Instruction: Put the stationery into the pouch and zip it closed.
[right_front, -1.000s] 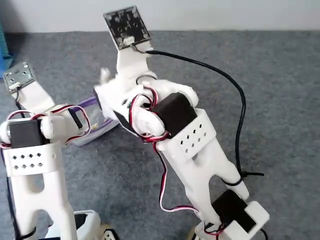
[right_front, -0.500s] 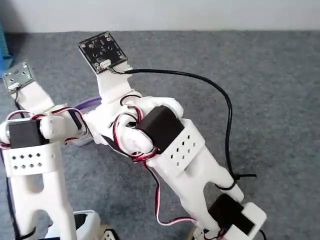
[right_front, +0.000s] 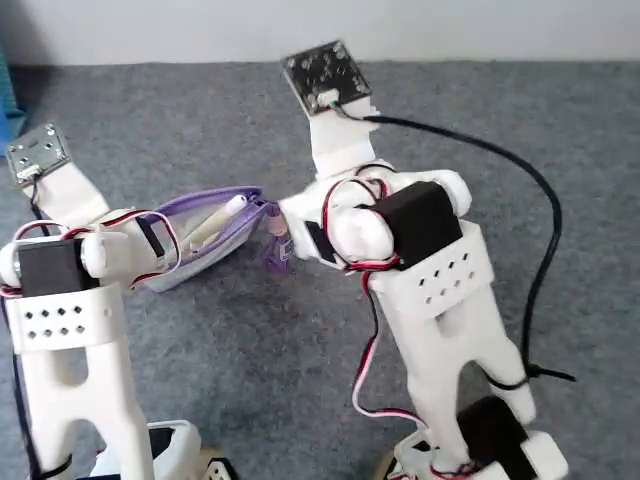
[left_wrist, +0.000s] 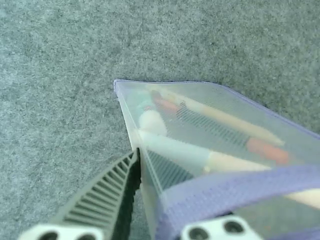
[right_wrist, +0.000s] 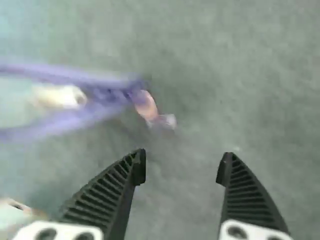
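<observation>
Pouch (left_wrist: 220, 95) of clear plastic, pens (left_wrist: 175, 152) inside, sits clamped by its edge in our left gripper (left_wrist: 150, 192), while our right gripper (right_wrist: 183, 159) hangs wide open, empty, just behind the zip pull (right_wrist: 147, 106).

— Where's the pouch (right_front: 228, 203)?
— Above the desk (right_front: 520, 130), its left end in the left end effector (left_wrist: 142, 167).
— The pens (right_front: 215, 222)?
— Inside it. The zip pull (right_front: 275, 252) lies at its right end, before the right end effector (right_wrist: 182, 162).
</observation>
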